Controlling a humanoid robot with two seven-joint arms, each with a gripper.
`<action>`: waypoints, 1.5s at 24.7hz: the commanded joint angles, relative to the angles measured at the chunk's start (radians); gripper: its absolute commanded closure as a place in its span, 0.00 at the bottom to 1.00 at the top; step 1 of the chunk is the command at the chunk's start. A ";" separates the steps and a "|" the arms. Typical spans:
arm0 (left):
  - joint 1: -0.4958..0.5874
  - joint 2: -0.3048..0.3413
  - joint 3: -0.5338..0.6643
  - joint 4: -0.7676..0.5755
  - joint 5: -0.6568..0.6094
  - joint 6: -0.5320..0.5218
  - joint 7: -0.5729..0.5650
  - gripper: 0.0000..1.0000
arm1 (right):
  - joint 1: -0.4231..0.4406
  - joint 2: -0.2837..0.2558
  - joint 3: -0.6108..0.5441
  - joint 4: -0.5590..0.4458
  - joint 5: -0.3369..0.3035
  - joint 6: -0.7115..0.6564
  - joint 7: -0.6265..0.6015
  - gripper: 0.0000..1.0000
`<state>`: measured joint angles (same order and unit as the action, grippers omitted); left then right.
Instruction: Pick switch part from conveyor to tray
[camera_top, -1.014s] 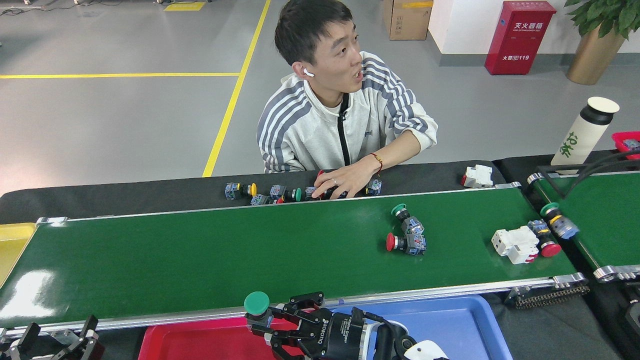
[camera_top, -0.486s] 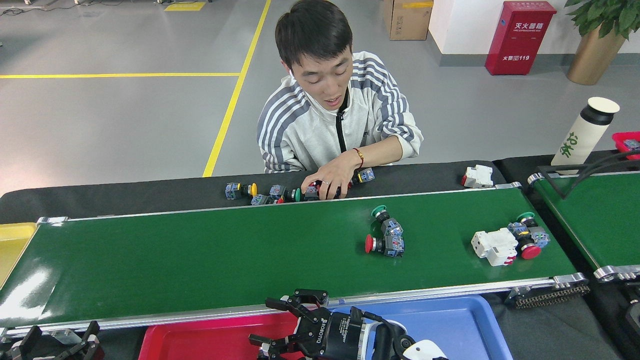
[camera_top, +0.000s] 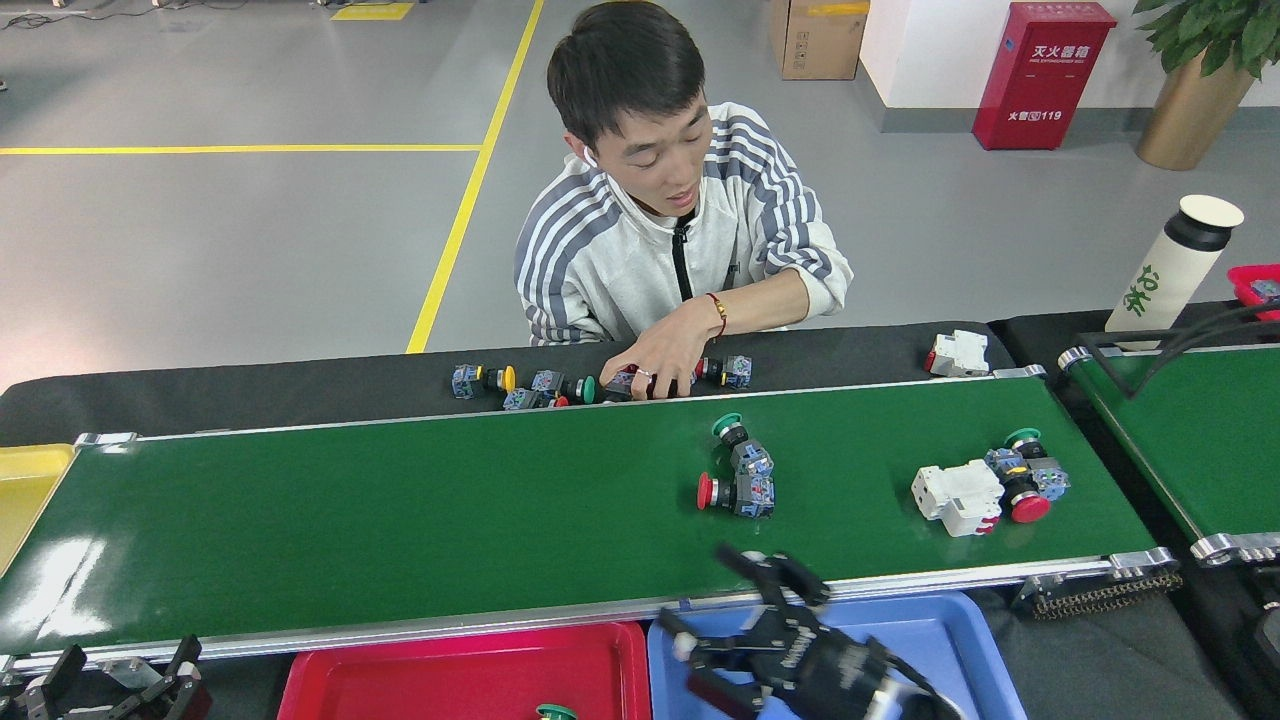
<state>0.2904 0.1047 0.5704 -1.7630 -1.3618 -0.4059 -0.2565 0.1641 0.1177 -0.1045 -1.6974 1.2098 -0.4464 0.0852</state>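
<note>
Two switch parts (camera_top: 738, 475) are riding close together on the conveyor (camera_top: 400, 510), but the right tool (camera_top: 740, 610), hovering with fingers spread wide, should be going for the white part.

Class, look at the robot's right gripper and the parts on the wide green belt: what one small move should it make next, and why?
Probably reach the right gripper forward and right over the conveyor toward the white switch part. The gripper is open and empty above the blue tray, and that part lies to its right.

Grey floor (camera_top: 250, 250), yellow lines (camera_top: 470, 190), red cabinet (camera_top: 1045, 75), planter (camera_top: 1190, 120).
</note>
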 joint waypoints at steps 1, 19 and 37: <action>-0.001 0.006 0.009 -0.013 -0.002 0.004 0.008 0.00 | 0.002 -0.004 -0.015 -0.021 0.001 0.203 -0.082 0.01; -0.028 0.012 -0.093 -0.013 -0.002 0.002 0.014 0.00 | -0.152 -0.062 0.167 0.171 0.180 0.568 -0.082 0.01; -0.203 0.116 -0.517 0.007 -0.131 0.009 0.026 0.00 | -0.393 -0.047 0.345 0.440 0.178 0.617 -0.082 0.58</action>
<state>0.1068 0.2231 0.0747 -1.7530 -1.4769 -0.4051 -0.2408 -0.2097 0.0772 0.2252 -1.2524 1.3881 0.1692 0.0120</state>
